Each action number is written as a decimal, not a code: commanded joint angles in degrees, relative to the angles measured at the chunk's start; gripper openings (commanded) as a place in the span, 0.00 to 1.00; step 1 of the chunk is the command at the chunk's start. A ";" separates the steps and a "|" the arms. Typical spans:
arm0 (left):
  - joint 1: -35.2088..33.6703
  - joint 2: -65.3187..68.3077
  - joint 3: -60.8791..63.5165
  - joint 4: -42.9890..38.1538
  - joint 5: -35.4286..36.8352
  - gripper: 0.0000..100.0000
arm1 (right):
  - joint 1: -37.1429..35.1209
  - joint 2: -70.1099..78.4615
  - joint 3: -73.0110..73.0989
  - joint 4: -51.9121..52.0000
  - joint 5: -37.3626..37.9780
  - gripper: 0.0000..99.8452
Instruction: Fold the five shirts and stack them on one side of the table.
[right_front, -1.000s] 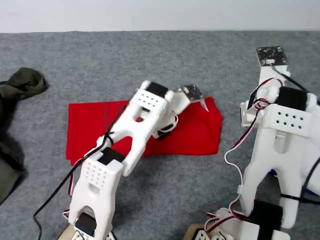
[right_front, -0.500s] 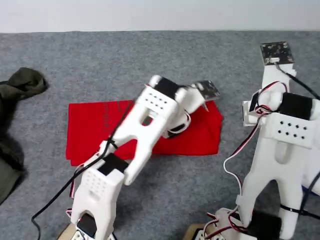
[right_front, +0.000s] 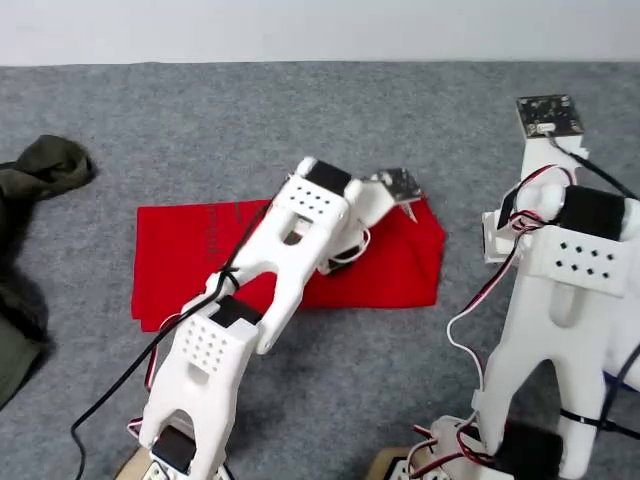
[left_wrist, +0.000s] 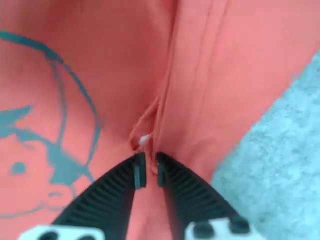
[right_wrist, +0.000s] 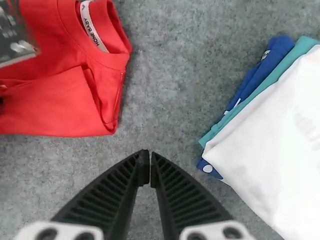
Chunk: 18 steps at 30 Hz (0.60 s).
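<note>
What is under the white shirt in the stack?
A teal shirt and a blue shirt peek out beneath the white shirt; anything lower is covered.

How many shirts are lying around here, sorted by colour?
red shirt: 1
dark green shirt: 1
white shirt: 1
teal shirt: 1
blue shirt: 1
Total: 5
</note>
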 joint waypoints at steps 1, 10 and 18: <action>-0.88 -0.79 -10.24 4.57 1.32 0.05 | 0.31 -2.51 -3.43 0.31 0.53 0.01; -10.73 -18.99 -3.12 4.48 15.03 0.08 | 0.57 -2.51 -3.43 0.31 0.53 0.01; -29.45 -33.41 12.00 4.40 23.82 0.12 | 0.48 -2.42 -3.25 0.31 0.53 0.01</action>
